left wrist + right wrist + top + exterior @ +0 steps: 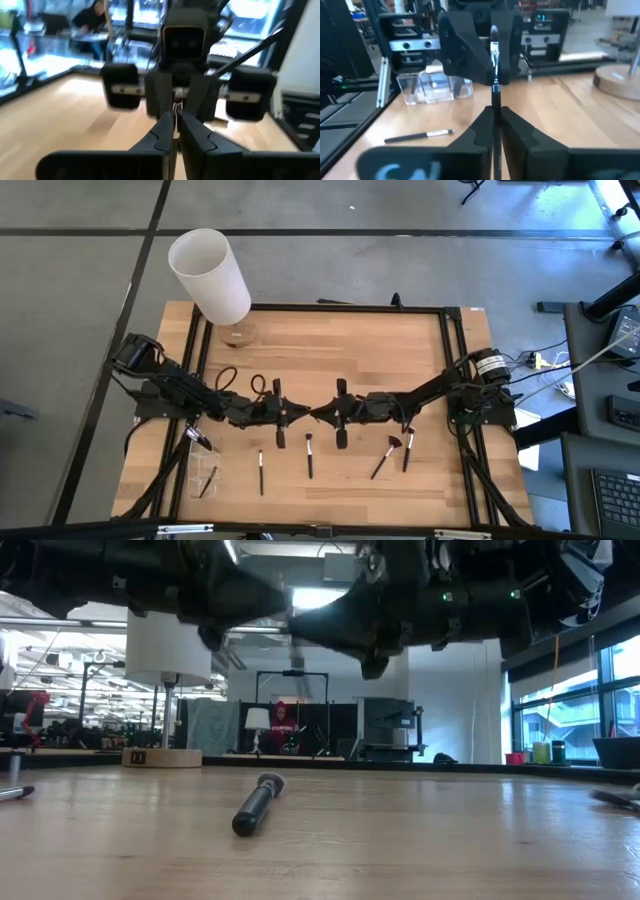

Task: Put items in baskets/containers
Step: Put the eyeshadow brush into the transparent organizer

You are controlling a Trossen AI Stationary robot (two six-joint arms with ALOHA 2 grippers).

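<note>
Container [202,465]: clear box at the worktop's [330,345] left front corner, with one brush apparently lying in it; well apart from both tools.

Left tool [304,413]: over mid-worktop, fingers [161,136] together near the tip of the held brush [494,65].

Held brush: thin and dark-handled, standing roughly upright between the two tools, clear of the wood.

Right tool [327,412]: facing the left tool, fingers [520,131] pressed on the handle's upper end. Both tools thus clamp one brush, apparently a hand-over toward the container side.

Loose brushes [309,455]: four lie in a row nearer the front edge, one with a reddish fan head [395,442].

Risks, as judged:
- If either arm moves while both are clamped, the brush may bend or twist out.
- The left grip is near the tip, so the brush may pivot or drop once the right tool lets go.
- The container is hard to see and narrow, so a tilted brush could miss it.
</note>
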